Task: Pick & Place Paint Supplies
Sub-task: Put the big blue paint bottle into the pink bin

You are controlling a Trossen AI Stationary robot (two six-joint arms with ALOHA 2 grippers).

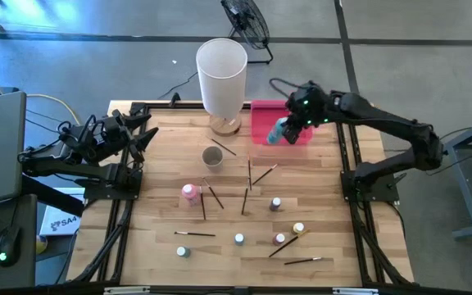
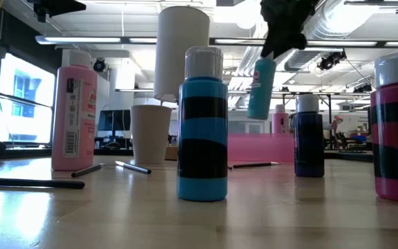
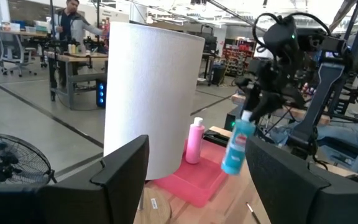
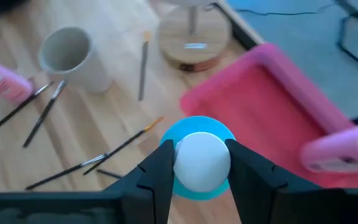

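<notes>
Teal paint bottle [image 4: 197, 158], white cap pinched by right tool [image 4: 197, 163], hangs over pink tray [image 4: 272, 106] edge for deposit; left tool [image 1: 142, 135] parked open.

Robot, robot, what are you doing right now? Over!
Right gripper shut on teal bottle, held above pink tray. Left gripper open, waiting. Nothing in the way.

The pale, planked wooden counter [image 1: 228, 209] looks smooth with a satin sheen; the teal, white-capped paint bottle [image 2: 260, 88] seems glossy plastic.
</notes>
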